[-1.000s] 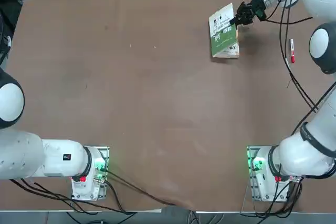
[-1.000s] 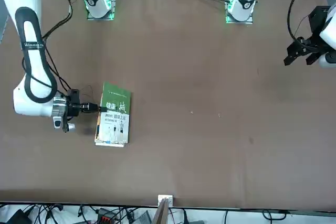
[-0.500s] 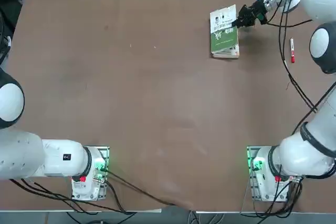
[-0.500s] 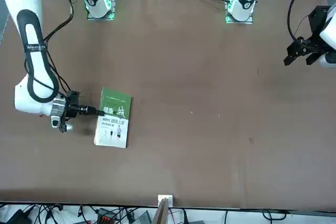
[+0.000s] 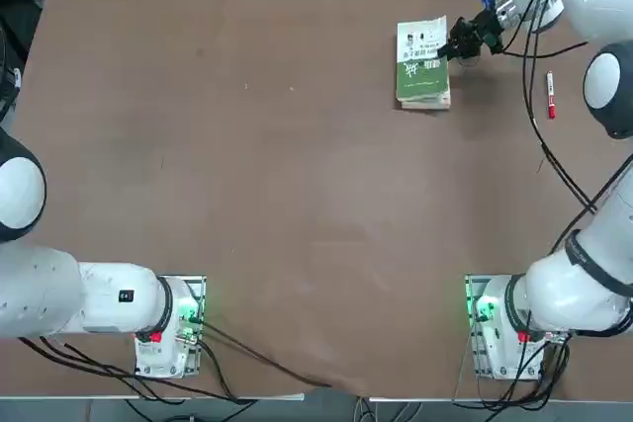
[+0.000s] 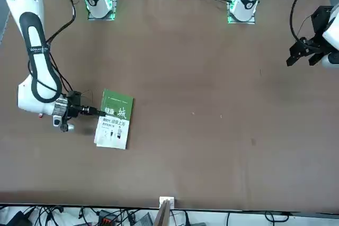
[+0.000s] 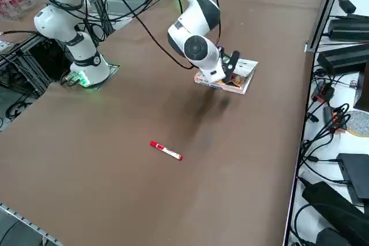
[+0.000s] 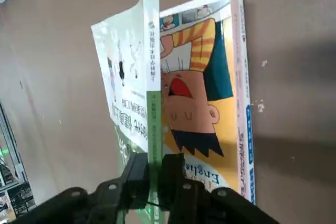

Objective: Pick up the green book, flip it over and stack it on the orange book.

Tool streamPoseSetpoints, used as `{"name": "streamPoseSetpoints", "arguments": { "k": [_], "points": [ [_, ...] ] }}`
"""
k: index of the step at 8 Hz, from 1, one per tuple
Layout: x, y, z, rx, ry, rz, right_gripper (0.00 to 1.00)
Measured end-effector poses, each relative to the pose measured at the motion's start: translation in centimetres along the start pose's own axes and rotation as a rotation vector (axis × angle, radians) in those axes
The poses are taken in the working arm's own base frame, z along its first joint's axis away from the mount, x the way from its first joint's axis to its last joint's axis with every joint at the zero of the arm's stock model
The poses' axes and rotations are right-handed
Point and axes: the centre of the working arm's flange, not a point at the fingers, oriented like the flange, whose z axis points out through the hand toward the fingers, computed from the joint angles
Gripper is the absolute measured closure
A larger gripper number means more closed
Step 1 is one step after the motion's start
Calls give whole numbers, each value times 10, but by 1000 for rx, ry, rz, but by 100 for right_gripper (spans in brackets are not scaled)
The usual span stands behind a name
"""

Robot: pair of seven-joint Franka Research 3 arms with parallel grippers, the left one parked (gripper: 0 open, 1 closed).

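**Green book pinched on edge above the orange one**

Brown counter (image 5: 247, 175) fills the top view, and nearest the arms' bases it is bare. Moving outward, a red marker (image 5: 550, 95) lies alone at about two o'clock from the counter's middle, well apart from the books. Farther out, at about one o'clock, the right end effector (image 5: 455, 43) is clamped on the spine edge of the green book (image 5: 420, 50), its two fingers (image 8: 137, 174) pressed on either side of the thin spine. The book's white-and-green side shows to the overhead camera. In the wrist view it stands tilted, raised along the held edge, with the other long edge low. Directly beneath it lies the orange book (image 8: 202, 95), flat on the counter, its cartoon cover partly uncovered. From the right side, the orange book's edge (image 7: 222, 86) peeks out under the green one.
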Motion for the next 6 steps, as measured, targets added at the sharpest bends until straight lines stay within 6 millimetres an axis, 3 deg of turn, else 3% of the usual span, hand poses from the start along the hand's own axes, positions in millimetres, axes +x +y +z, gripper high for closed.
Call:
{"name": "streamPoseSetpoints", "arguments": {
  "k": [6],
  "points": [
    [-4,18,-2,0,2,26,89]
  ]
}}
